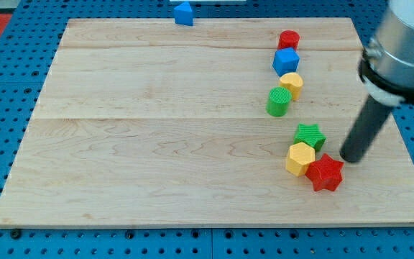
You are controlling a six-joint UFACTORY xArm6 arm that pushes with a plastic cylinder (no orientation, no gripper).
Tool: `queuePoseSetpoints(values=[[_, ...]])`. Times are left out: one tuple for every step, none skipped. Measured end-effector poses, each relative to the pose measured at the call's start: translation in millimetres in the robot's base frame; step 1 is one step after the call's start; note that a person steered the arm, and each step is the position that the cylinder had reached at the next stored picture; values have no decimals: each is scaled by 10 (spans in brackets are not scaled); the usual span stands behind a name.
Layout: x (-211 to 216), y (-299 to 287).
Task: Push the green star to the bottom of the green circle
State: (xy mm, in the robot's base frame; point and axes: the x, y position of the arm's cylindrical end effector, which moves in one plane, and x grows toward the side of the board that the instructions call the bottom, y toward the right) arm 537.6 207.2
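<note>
Your green star (310,134) sits low on the view's right of the table (157,144), touching the yellow hexagon (300,158) and red star (325,173); green circle (279,101) above, apart. My tip (351,157) stands just right of the green star; no fingers on this rod.

Pale wooden board (157,129) carrying eight small blocks, all toward the right side or top edge.

A blue block (184,14) sits at the top edge; at upper right, a red cylinder (289,39), blue cube (286,61), yellow heart (291,83) and green circle (279,101) run downward; at lower right cluster the green star (310,135), yellow hexagon (300,158) and red star (325,172), with my tip (351,157) just right of them.
</note>
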Motion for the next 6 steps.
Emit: queuePoseSetpoints(values=[[4, -214], [-151, -369], [-263, -408], [-410, -508], [-470, -701], [-453, -399]])
